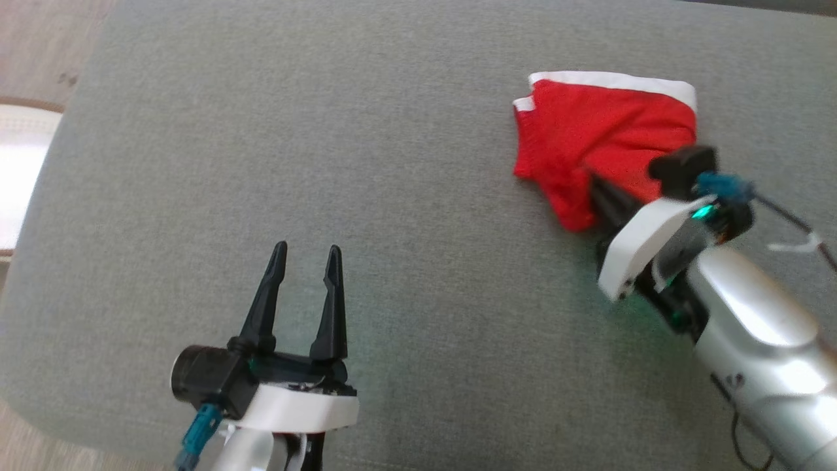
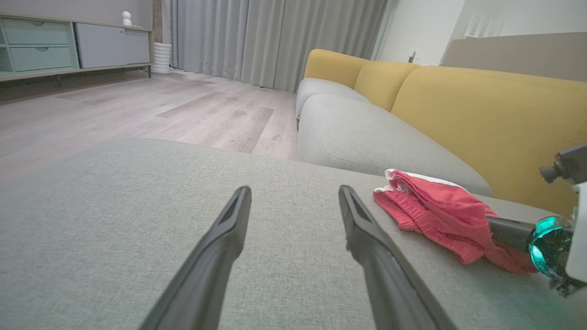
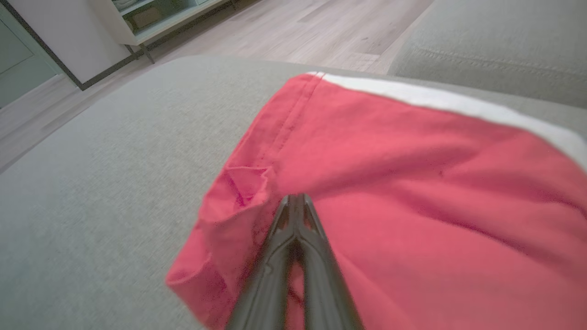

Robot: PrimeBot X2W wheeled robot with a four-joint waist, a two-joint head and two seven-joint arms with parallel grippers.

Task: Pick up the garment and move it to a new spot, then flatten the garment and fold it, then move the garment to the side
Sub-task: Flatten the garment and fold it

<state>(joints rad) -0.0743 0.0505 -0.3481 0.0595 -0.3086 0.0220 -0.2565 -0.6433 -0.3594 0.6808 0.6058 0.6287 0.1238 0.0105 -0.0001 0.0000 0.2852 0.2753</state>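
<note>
The garment (image 1: pixel 601 131) is a red cloth with a white band, lying bunched at the far right of the grey cushion (image 1: pixel 392 131). My right gripper (image 1: pixel 592 180) reaches into its near edge, and its tips are buried in the cloth. In the right wrist view the two dark fingers (image 3: pixel 284 247) press together, and my right gripper (image 3: pixel 296 197) is shut on a fold of the garment (image 3: pixel 412 174). My left gripper (image 1: pixel 307 248) stands open near the cushion's front edge, well left of the cloth, with nothing between its fingers. The left wrist view shows my left gripper (image 2: pixel 294 189) open and the garment (image 2: pixel 435 206) off to its right.
The cushion's front edge runs across the lower left of the head view, with wooden floor (image 1: pixel 39 39) and a pale round object (image 1: pixel 19 170) beyond its left side. A yellow sofa back (image 2: pixel 481 105), another grey seat (image 2: pixel 367 137) and a low cabinet (image 2: pixel 46 46) lie further off.
</note>
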